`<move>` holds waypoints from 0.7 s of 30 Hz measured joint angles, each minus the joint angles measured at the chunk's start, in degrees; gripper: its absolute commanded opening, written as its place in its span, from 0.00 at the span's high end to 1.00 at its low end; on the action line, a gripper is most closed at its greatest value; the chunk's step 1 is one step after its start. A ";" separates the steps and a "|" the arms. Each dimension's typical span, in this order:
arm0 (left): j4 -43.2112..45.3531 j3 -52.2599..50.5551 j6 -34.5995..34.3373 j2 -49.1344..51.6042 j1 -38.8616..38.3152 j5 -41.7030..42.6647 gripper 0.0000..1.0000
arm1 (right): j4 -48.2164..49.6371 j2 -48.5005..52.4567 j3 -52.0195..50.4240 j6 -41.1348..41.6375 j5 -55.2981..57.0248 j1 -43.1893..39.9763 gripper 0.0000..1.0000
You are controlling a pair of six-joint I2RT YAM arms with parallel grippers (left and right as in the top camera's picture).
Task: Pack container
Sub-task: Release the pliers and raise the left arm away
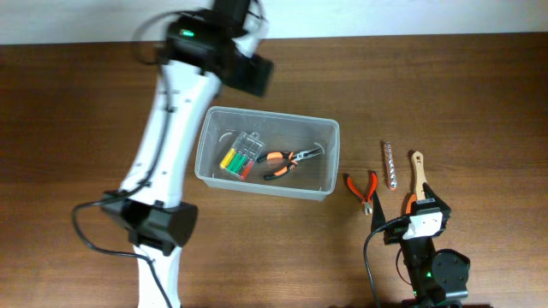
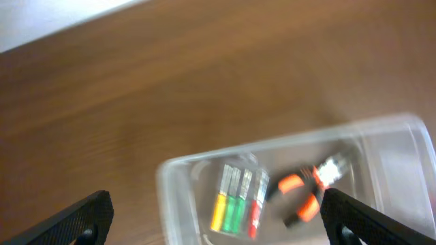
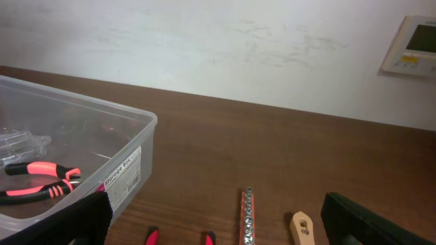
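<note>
The container (image 1: pixel 330 162) is a clear plastic tub in the middle of the table. In it lie a small clear case of yellow, green and red screwdrivers (image 1: pixel 240 156) and orange-handled pliers (image 1: pixel 287 161). My left gripper (image 1: pixel 251 75) hovers above the table just beyond the tub's far edge, open and empty. In the left wrist view its fingers (image 2: pixel 221 228) frame the tub (image 2: pixel 178 170), the case (image 2: pixel 238 201) and the pliers (image 2: pixel 306 194). My right gripper (image 1: pixel 413 210) is open and empty, low at the front right. The right wrist view (image 3: pixel 218 231) shows the tub (image 3: pixel 129 146) at left.
Right of the tub lie red-handled pliers (image 1: pixel 363 188), a socket rail (image 1: pixel 390 165) and a wooden-handled tool (image 1: pixel 417 171). In the right wrist view, the rail (image 3: pixel 247 218), the wooden handle (image 3: pixel 302 230) and the red handles (image 3: pixel 151 237) lie just ahead of the fingers.
</note>
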 measured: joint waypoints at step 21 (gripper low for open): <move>-8.46 4.50 -9.64 0.00 27.52 -3.19 0.01 | 0.00 0.00 0.00 0.00 0.44 0.00 0.01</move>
